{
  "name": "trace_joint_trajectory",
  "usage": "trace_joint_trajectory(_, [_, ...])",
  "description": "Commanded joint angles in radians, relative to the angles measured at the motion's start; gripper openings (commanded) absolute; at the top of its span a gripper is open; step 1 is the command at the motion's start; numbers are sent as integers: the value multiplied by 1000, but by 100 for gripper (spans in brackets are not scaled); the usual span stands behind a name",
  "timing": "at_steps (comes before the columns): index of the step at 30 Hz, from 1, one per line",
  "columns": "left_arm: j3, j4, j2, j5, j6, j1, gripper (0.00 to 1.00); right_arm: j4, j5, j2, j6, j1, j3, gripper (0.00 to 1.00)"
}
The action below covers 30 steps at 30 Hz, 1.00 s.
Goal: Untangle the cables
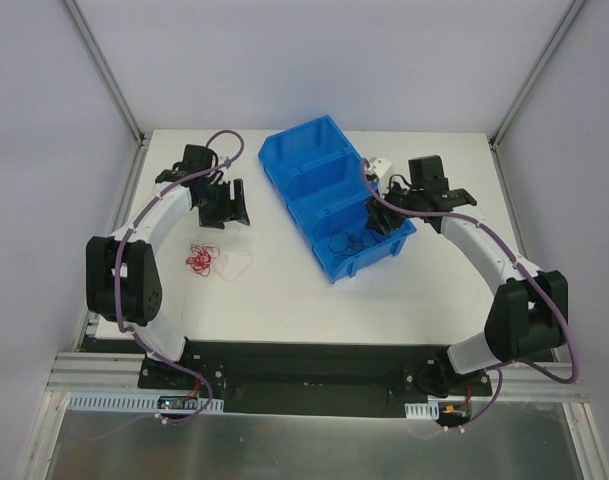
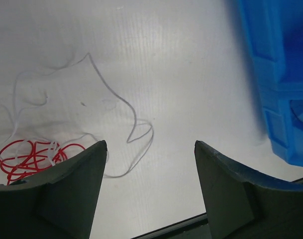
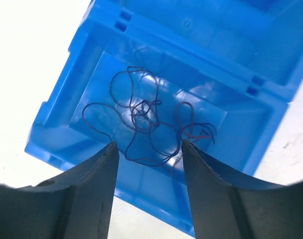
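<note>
The left gripper (image 2: 150, 144) hung over the table (image 2: 201, 59) with its jaws spread and nothing between them. The red cable (image 2: 29, 158) lay in a tight curl just outside its left finger, partly hidden by that finger. The white cable (image 2: 116, 107) ran from that curl out ahead of the fingertips in loose open loops, and the two seemed to overlap only at the red bundle. Both looked feather-light, limp and springy, likely to drag along rather than resist. A pinch on a free white loop ahead of the fingers, away from the red, seemed the safest hold.

The right gripper (image 3: 149, 144) hovered over the blue bin (image 3: 61, 124), jaws parted and holding nothing. The dark cable (image 3: 146, 124) sprawled on the floor of the end compartment, directly beyond and below the fingertips. It was thin and slippery-looking. Its dense middle knot would likely give the surest bite.
</note>
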Motion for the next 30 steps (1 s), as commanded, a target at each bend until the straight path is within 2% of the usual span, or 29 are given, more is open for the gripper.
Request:
trace_joint_trajectory(1, [-27, -81, 46, -68, 80, -9, 70, 156, 53, -115, 110, 4, 3, 60])
trace_joint_trajectory(4, [-46, -63, 95, -48, 91, -20, 70, 291, 57, -174, 179, 15, -46, 66])
trace_joint_trajectory(6, [-29, -63, 128, -17, 91, -24, 65, 365, 73, -194, 239, 29, -66, 68])
trace_joint_trajectory(9, [-18, -43, 141, -25, 77, -27, 61, 396, 71, -197, 253, 69, -59, 68])
trace_joint_trajectory(11, [-7, -27, 152, -38, 77, -29, 54, 399, 91, -189, 250, 104, -45, 68])
trace_joint_trajectory(14, [14, -20, 175, -34, 72, -29, 36, 410, 134, -175, 244, 164, -25, 68])
trace_joint_trajectory(17, [28, -15, 175, -29, 83, -27, 7, 427, 192, -152, 257, 219, -7, 69])
trace_joint_trajectory(18, [30, -15, 159, -46, 87, -27, 0, 457, 230, -136, 289, 234, 4, 70])
trace_joint_trajectory(21, [-16, 6, 25, -120, 85, -29, 0, 471, 275, -83, 404, 245, 64, 75])
trace_joint_trajectory(23, [-61, 37, -93, -134, 72, -29, 0, 474, 274, -50, 463, 254, 90, 82])
trace_joint_trajectory(26, [-90, 54, -269, -126, 71, -29, 0, 459, 258, -13, 483, 279, 128, 90])
trace_joint_trajectory(30, [-72, 54, -456, -130, 74, -27, 0, 462, 249, -2, 466, 326, 145, 93])
